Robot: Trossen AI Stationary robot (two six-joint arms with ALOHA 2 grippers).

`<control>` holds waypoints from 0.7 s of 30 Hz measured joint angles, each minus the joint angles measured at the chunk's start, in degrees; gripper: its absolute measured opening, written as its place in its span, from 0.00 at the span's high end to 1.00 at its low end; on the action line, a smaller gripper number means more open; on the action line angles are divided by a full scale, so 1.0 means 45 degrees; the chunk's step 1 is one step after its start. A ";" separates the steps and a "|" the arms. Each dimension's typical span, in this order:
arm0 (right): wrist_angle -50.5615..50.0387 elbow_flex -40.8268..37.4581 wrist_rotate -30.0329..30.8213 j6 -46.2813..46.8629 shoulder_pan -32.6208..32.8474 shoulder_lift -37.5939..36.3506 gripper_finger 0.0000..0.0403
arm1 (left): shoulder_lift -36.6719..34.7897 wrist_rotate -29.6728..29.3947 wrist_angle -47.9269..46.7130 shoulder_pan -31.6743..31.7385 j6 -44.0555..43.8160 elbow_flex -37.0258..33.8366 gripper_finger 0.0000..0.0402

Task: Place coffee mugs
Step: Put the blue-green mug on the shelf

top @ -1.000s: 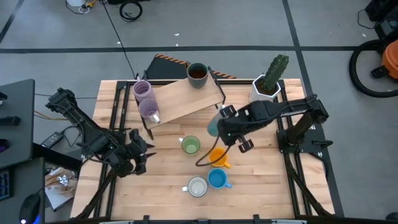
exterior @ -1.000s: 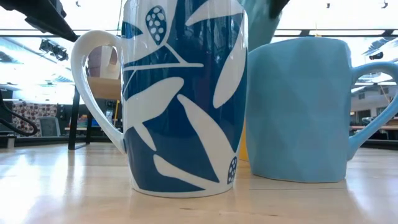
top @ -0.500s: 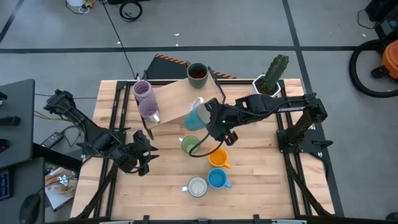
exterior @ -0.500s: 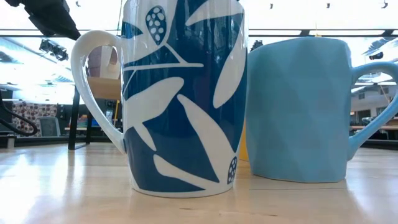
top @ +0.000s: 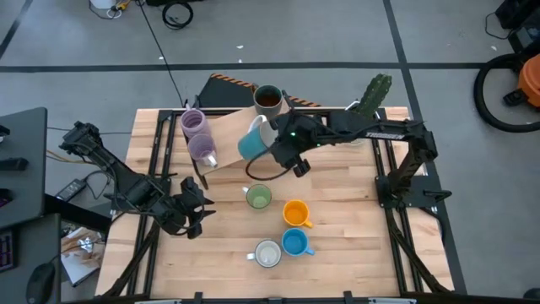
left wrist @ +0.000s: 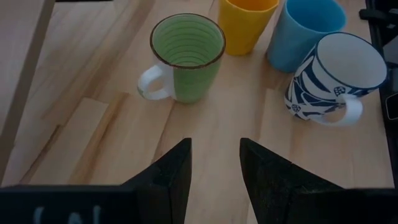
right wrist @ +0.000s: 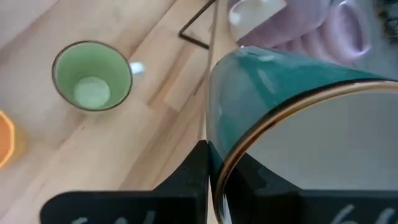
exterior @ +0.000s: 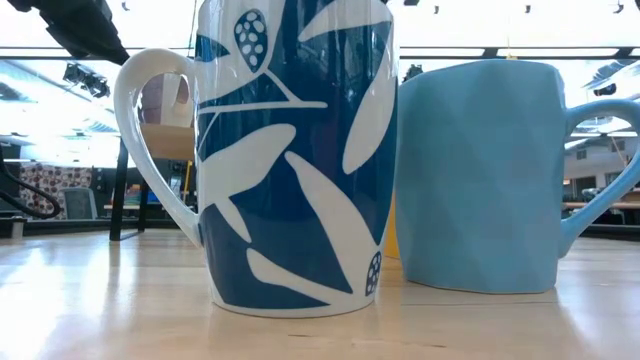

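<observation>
My right gripper (top: 272, 145) is shut on a teal mug (top: 252, 140) with a white inside, over the near edge of the raised wooden shelf (top: 240, 127). Two purple mugs (top: 197, 135) stand at the shelf's left end and a dark brown mug (top: 267, 99) at its far end. On the table stand a green mug (top: 258, 197), an orange mug (top: 295, 212), a light blue mug (top: 294, 243) and a white-and-blue leaf-patterned mug (top: 267, 253). My left gripper (left wrist: 214, 165) waits open near the table's left edge, pointing toward the green mug (left wrist: 186, 56). My right gripper pinches the teal mug's rim (right wrist: 219, 163), one finger (right wrist: 198, 167) outside the wall and one (right wrist: 249, 180) inside the mouth. The fingers come slanting down from the table's right side. The mug is tilted, with its mouth toward the gripper, above the shelf's near edge.
A white faceted pot with a green cactus (top: 371, 100) stands at the far right. The shelf's dark wire legs (top: 299, 127) stand by the held mug. Bare tabletop lies at the near left and along the right side.
My right gripper has carried the teal mug from above the table's middle toward the far left, to over the shelf's near edge, turning as it went. The mug has stayed in the hold, and the mugs on the table have not moved.
</observation>
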 joint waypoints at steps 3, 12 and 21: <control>-0.0013 0.0000 0.0261 -0.0249 -0.0199 0.0566 0.92 | -0.0002 -0.0018 -0.0044 0.0000 0.0000 0.0003 0.65; 0.0531 -0.0005 0.1086 -0.2334 -0.0255 0.1305 0.91 | -0.0002 -0.0058 -0.0047 0.0000 0.0000 0.0003 0.65; 0.1015 -0.0005 0.1242 -0.3258 -0.0802 0.1645 0.91 | -0.0002 -0.0243 -0.0056 0.0000 0.0000 0.0008 0.65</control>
